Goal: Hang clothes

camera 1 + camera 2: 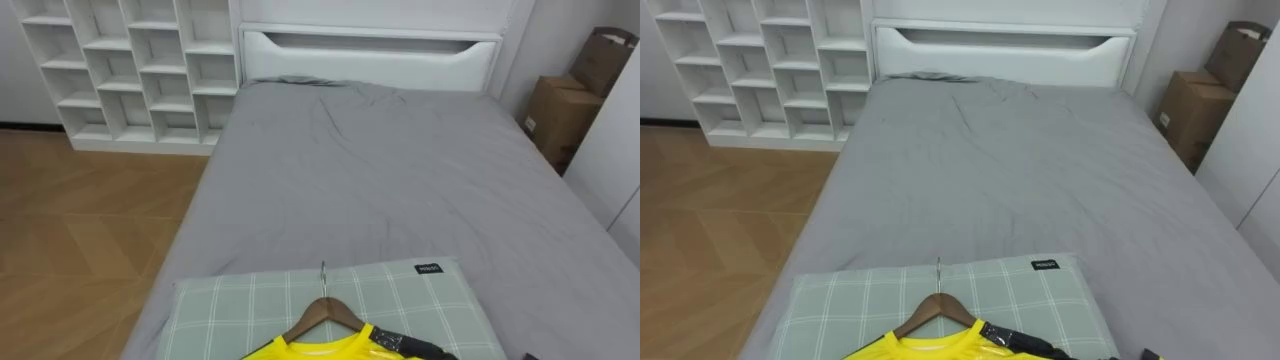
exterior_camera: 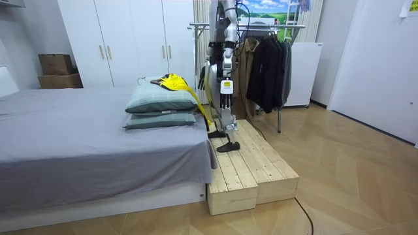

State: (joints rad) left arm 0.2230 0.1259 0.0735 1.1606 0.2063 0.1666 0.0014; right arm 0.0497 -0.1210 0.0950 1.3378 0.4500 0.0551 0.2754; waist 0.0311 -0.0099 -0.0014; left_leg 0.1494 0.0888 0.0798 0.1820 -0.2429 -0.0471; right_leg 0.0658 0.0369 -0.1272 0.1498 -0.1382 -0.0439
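I see the yellow shirt (image 1: 318, 351) on its wooden hanger (image 1: 322, 311) lying unhung on the pillow (image 1: 430, 300), lower centre; neither robot hand (image 2: 225, 87) grips anything.

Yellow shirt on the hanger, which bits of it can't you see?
The yellow shirt: the eye views' bottom edge cuts off everything below its collar.
The wooden hanger: its ends are tucked under the shirt.
The dark thing on the shirt: cut by the same edge, so unidentifiable.
The clothes rack, room view: the robot's body hides part.
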